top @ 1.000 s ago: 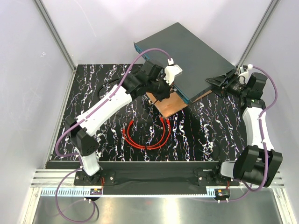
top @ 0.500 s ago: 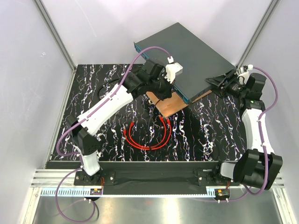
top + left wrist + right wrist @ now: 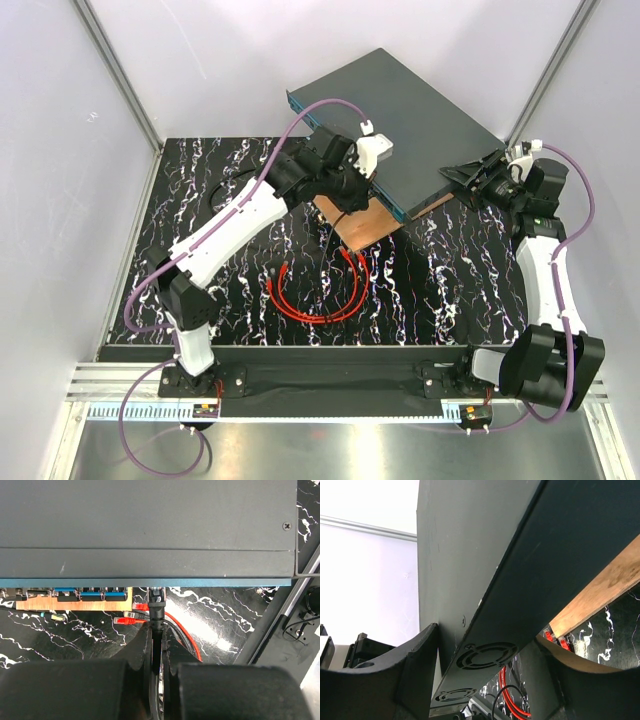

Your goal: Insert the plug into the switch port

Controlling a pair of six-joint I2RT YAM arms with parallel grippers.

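The left gripper [image 3: 156, 636] is clamped tight on a thin black lead [image 3: 156, 625], pinching just behind its connector [image 3: 156, 605], whose clear tip meets the teal front face [image 3: 215, 582] of the switch [image 3: 150, 520]. Whether that tip sits inside a port, the wrist view cannot settle. The task's own plug [image 3: 124, 621], an end of the red cable [image 3: 312, 300], lies loose on the table [image 3: 200, 180] just left of those fingers and below the row of ports [image 3: 92, 595]. A second red end [image 3: 141, 607] lies close by, and nothing holds either. The right gripper [image 3: 485, 642] straddles the switch's right corner, toward the table's far right corner, one finger above and one beneath, and appears to clamp it steady.

My reading is that the black connector is being pressed home, so the red plug's turn has not begun. The next move calls for letting go of the black lead, taking the red plug close behind its tip, and lining it up with a free port while the right arm braces the box.

The top view alone shows the red cable looped mid-table and the switch propped aslant on a wooden board [image 3: 362, 228]. The left wrist view best shows the ports and plugs, and only the right wrist view shows the fan vents [image 3: 485, 656] in the side wall
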